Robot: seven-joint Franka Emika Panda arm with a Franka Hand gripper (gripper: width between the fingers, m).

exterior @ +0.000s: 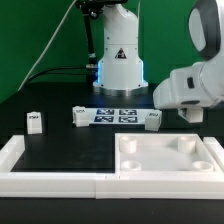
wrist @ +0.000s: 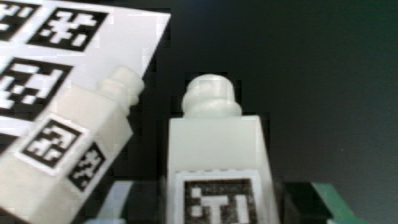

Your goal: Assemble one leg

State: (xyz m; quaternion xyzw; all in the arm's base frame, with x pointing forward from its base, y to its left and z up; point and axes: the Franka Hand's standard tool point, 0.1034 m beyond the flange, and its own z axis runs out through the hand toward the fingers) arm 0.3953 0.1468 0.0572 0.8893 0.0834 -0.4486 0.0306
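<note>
A black table (exterior: 60,150) fills the scene. The gripper (wrist: 217,203) is clamped on the leg (wrist: 217,140), held between its fingers with the rounded peg pointing away from it. A second leg (wrist: 80,140) sits just beside the fingers, by the marker board (wrist: 71,45).

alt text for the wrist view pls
A white leg with a square tag fills the centre, its rounded peg pointing away from the camera. A second leg lies tilted beside it, by the marker board, on a black table.

Hand (wrist: 217,205) low and closed
</note>
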